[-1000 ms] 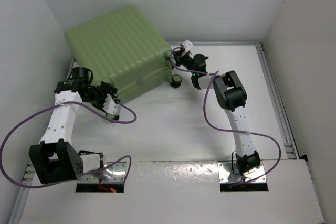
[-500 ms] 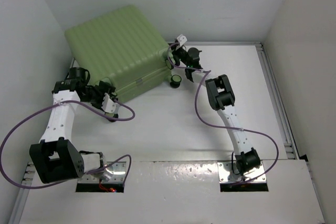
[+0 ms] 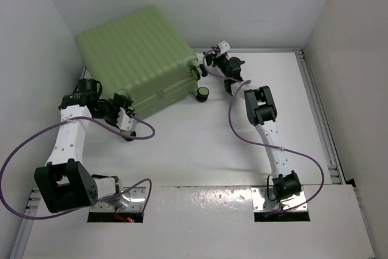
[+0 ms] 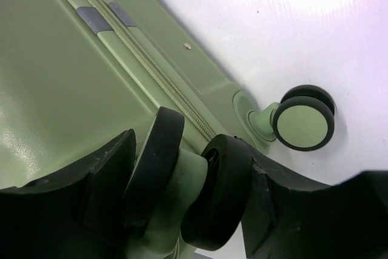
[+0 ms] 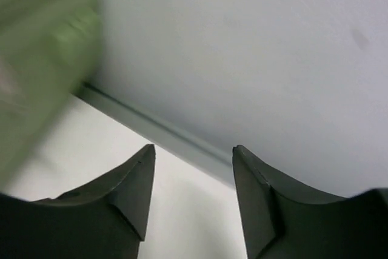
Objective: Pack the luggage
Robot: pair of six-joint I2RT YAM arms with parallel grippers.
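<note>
**At the back-left corner, one hand pins the case by its wheel**

Against the left wall, at the far left of the table [image 3: 200,144], the luggage [image 3: 136,59] lies flat with its ribbed shell up. Both halves are together, and the zipper [image 4: 151,71] runs along the side that faces me.

My left gripper [image 4: 191,156] reaches in well above the table at the near corner of that side. Its fingers straddle the near caster [image 4: 159,156], one pad against each black disc, opened only as wide as the twin wheel needs. I judge this grip to be an anchor: a wheel is a firm knob to hold, and holding it should keep the smooth shell from sliding on the table. The far caster [image 4: 303,125] rests free on the table beyond it.

My right gripper [image 5: 194,148] hovers at the opposite corner of the case, close to the back wall [image 5: 242,40]. Its jaws stand partly apart with nothing between them, and the green shell is only a blur at the left of its view. From there it could work the zipper or the lid, though which comes next I cannot tell.
</note>
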